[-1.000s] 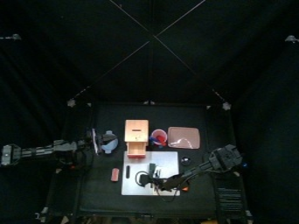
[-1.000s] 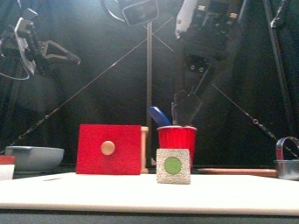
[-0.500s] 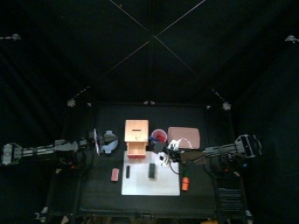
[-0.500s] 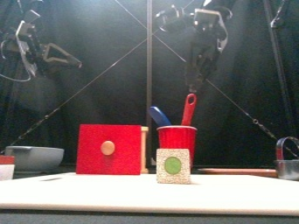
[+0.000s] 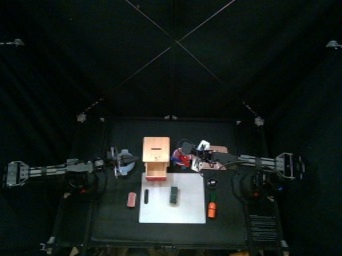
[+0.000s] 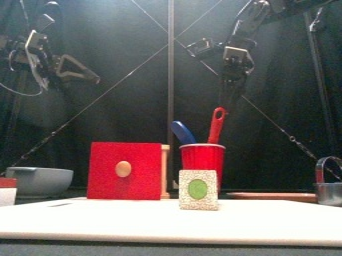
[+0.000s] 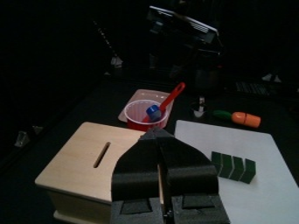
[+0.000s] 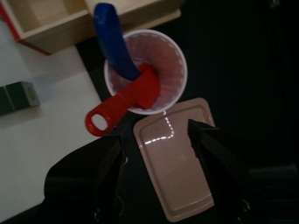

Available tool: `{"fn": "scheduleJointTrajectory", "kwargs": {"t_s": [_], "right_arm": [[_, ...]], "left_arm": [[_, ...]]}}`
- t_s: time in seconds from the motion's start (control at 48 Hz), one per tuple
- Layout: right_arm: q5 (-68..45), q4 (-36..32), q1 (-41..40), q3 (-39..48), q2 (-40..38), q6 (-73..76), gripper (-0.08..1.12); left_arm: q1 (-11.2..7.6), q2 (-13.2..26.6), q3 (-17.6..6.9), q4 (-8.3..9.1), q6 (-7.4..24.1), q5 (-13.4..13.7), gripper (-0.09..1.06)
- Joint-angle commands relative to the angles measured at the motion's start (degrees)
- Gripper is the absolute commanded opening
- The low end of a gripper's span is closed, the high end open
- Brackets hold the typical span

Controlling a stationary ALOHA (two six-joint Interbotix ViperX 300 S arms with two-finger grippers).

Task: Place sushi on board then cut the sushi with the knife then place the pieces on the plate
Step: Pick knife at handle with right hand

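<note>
The toy sushi roll of dark green blocks (image 6: 198,189) is set on the flat white cutting board (image 5: 160,212), one end face turned toward the front. The placing step is therefore judged done, and a knife is what is wanted next. The roll is built of separable blocks, with a pale speckled face and a green centre. It looks light and rigid, and it could be toppled or pushed across the smooth board if a blade is pressed on it off-centre.

Behind the board stands the round red plastic cup (image 6: 203,160), with a red toy knife (image 8: 122,105) and a blue toy knife (image 8: 107,35) leaned in it. Both knives are slim and glossy with rounded handles, so a slip from the jaws is likely if a handle is taken near its very end. The cup is light and narrow-based, so it could be tipped, or lifted along with the knife, if the pull is made at a slant.

The right gripper (image 8: 163,140) is held high above the cup, a little toward the tray, with its jaws spread and nothing between them. Beside the cup lie the flat, shiny pink tray (image 8: 176,188) and the pale wooden box (image 7: 100,162), matte and square-edged. Either could be struck on a careless descent. The left gripper (image 7: 160,149) is parked by the box, its jaws pressed together on nothing.
</note>
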Motion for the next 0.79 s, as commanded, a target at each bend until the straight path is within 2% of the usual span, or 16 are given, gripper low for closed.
{"fn": "scheduleJointTrajectory", "kwargs": {"t_s": [0.021, 0.208, 0.292, 0.438, 0.542, 0.792], "right_arm": [[-0.26, -1.41, 2.29, -0.44, -1.67, 0.18, 0.88], [1.76, -4.83, 7.21, -1.05, -3.43, 1.58, 0.88], [1.93, -6.68, 9.32, -0.53, -1.67, 2.99, 0.88], [2.2, -14.24, 12.3, -0.44, 2.37, 3.87, 0.88], [4.39, -17.84, 12.66, -1.23, 4.75, 3.69, 0.88], [6.86, -19.07, 12.48, -2.55, 7.29, 3.08, 0.87]], "left_arm": [[0.26, 0.18, -0.88, -0.53, 0.0, -0.62, 0.08], [0.62, 0.18, -0.88, -1.49, 0.09, -0.62, 0.08], [0.88, 0.09, -0.97, -1.76, 0.0, -0.79, 0.08], [1.49, 0.18, -0.97, -1.67, 0.09, -2.29, 0.08], [1.67, 0.18, -0.88, -1.76, 0.0, -2.37, 0.08], [1.67, 0.18, -0.53, -1.76, 0.0, -2.37, 0.08]]}}
